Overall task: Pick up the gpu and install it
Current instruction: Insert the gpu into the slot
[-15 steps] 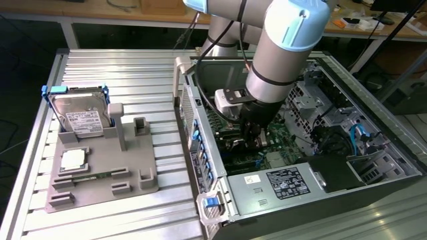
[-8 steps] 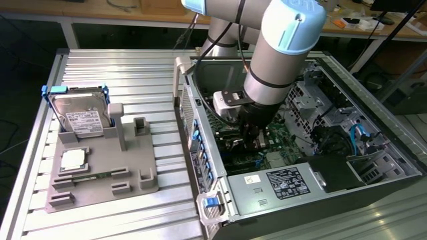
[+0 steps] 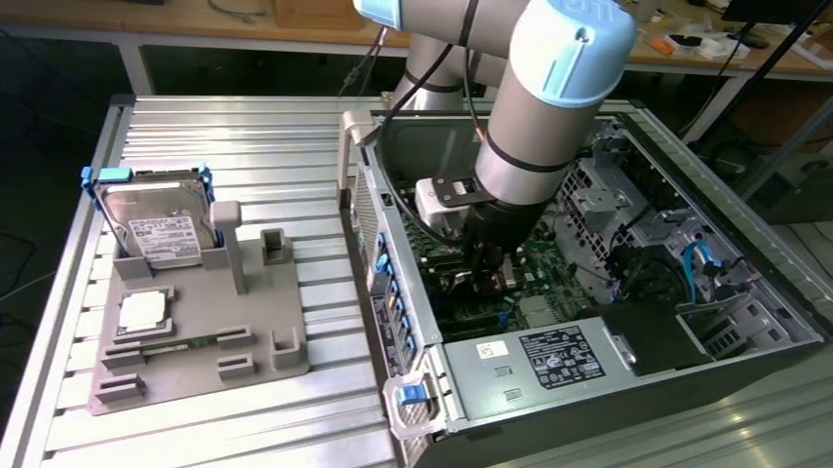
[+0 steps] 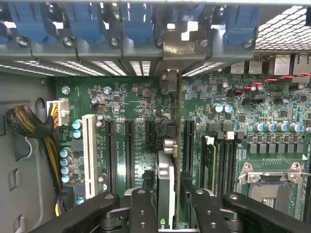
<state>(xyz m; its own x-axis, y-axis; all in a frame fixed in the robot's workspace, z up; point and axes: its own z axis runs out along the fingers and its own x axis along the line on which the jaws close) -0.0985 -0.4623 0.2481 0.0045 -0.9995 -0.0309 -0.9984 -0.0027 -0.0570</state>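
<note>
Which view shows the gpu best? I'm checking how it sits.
The wrist view: the gpu stands edge-on over the motherboard slots, between the pincer fingers. In the exterior view the arm hides it.

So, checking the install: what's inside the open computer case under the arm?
Inside the case, the gpu stands on edge on the green motherboard, between the jaws. Its slot contact is hidden.

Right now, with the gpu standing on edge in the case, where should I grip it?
Grip the gpu by its free top edge, from above, straight down into the open case. It stands edge-on between motherboard slots, so only that edge is reachable.
</note>
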